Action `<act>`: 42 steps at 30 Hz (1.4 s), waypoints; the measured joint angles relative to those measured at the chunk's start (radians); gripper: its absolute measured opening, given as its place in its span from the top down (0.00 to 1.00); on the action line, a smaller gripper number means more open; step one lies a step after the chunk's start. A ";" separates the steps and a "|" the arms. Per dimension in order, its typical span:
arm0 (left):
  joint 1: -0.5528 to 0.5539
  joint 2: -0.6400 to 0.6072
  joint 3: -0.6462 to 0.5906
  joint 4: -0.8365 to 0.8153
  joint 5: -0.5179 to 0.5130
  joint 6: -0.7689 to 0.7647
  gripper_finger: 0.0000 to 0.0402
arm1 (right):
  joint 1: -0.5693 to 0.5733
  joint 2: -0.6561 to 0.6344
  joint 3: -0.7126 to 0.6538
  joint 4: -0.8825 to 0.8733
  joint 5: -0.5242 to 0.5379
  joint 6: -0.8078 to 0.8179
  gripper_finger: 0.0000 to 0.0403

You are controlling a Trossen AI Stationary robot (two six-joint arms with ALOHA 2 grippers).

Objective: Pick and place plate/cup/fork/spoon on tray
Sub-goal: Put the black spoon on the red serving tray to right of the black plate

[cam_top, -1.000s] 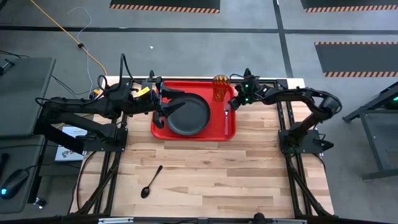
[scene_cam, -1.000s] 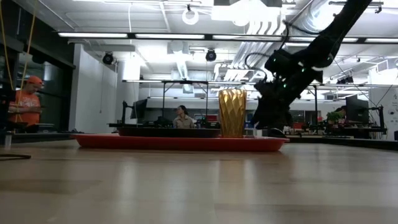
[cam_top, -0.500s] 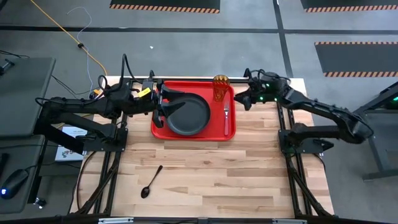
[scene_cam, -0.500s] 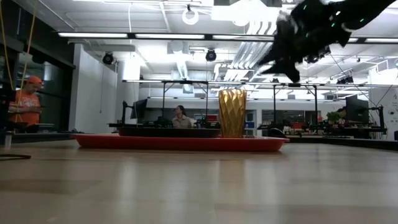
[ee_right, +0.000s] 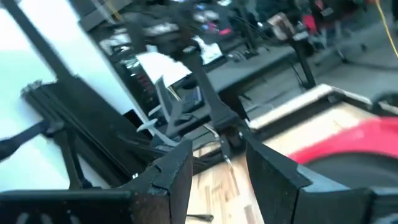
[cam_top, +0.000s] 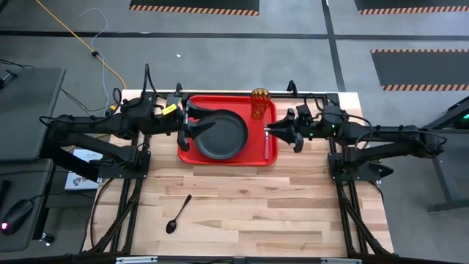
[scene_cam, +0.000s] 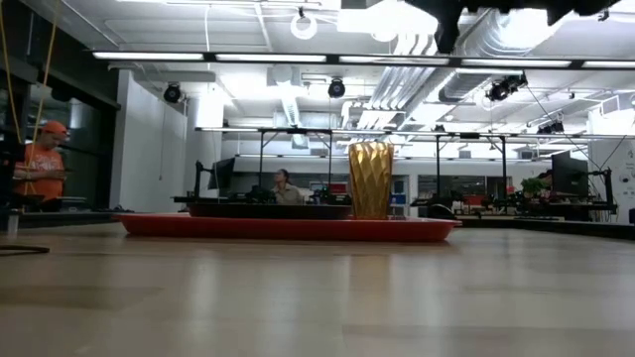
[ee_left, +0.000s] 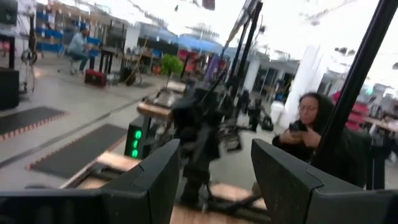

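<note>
The red tray point(cam_top: 229, 155) lies at the table's far middle. On it rest the black-grey plate point(cam_top: 222, 136), the amber cup point(cam_top: 259, 103) standing upright at the far right corner, and the fork point(cam_top: 266, 149) along the right side. The dark spoon point(cam_top: 178, 213) lies on the bare wood toward the near left. My left gripper point(cam_top: 191, 124) hovers open and empty by the plate's left rim. My right gripper point(cam_top: 273, 132) is open and empty, high above the fork and the tray's right rim, pointing left. In the low view the tray point(scene_cam: 288, 227) and the cup point(scene_cam: 370, 179) show.
The arms' black frames stand at the table's left and right edges. Bare wood spreads over the near half of the table around the spoon. People and workbenches show in the room beyond the table's far edge.
My right gripper has risen from beside the cup and fork, up out of the low view, and tipped from pointing down to about level. It has shifted a little toward the table's near edge. The fork stays on the tray.
</note>
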 joint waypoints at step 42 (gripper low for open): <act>-0.019 -0.022 0.000 -0.382 0.031 -0.212 0.54 | 0.077 0.000 0.069 -0.035 0.063 -0.133 0.65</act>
